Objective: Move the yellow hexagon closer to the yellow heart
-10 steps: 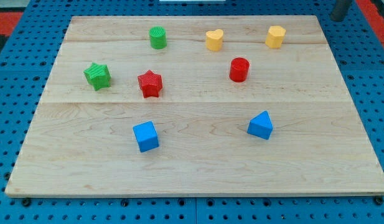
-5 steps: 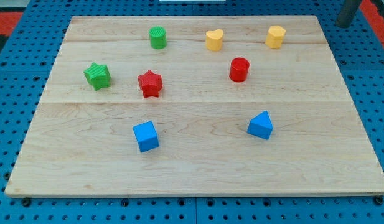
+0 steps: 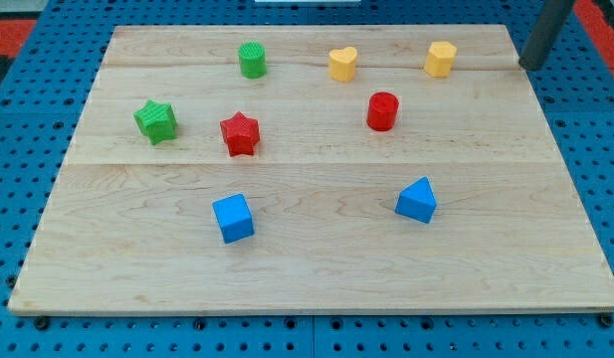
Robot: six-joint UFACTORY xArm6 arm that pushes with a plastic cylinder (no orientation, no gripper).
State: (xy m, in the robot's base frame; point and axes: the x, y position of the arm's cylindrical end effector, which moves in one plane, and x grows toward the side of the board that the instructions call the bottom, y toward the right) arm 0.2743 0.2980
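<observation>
Eight blocks on the board [image 3: 316, 268], none touching. My tip [image 3: 528, 67] is at the view's top right, right at the board's right edge, to the right of the yellow hexagon [image 3: 440, 58] with a clear gap between them. No jaws on this rig, just the bare rod, holding nothing and touching no block.

Yellow hexagon sits near the view's top right of the board. Yellow heart [image 3: 342, 64] is in the same row to its left, well apart. Green cylinder [image 3: 252, 60] is further left along that top row.

Red cylinder [image 3: 382, 110] is below the gap between heart and hexagon, nearer the heart. Red star [image 3: 240, 133] is left of centre, green star [image 3: 155, 120] just beyond it toward the view's left.

Lower half: blue cube [image 3: 233, 217] left of centre, a second blue block [image 3: 417, 200] to the right, wedge-like, exact shape unclear.

Board lies on a blue pegboard [image 3: 18, 149].
</observation>
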